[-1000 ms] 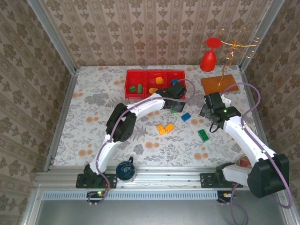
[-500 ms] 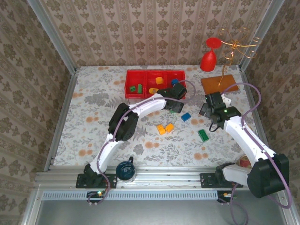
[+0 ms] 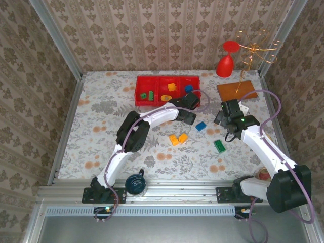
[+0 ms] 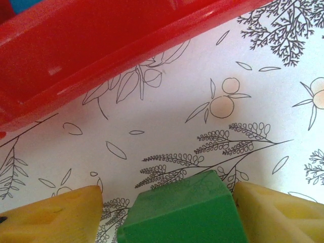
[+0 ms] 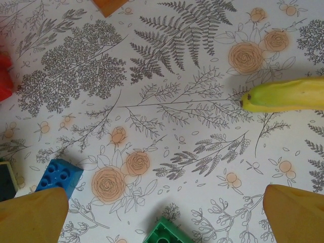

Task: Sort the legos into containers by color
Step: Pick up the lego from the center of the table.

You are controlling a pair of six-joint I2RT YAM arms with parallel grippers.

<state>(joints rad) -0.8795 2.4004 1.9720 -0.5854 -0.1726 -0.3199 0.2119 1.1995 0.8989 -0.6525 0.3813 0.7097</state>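
Left gripper (image 4: 167,215) is closing on a green lego (image 4: 185,210) beside the red tray (image 4: 101,45), we reckon it's bound for the green compartment (image 3: 147,94), while right gripper (image 5: 163,210) hangs wide open.

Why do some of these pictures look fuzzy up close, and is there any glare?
Left wrist view: the green brick between the left fingers looks soft, being so near the lens; the red tray carries pale glare patches. Right wrist view: the tablecloth print is crisp, the right fingers at the bottom corners blurred. Top view: even light, faint shadows.
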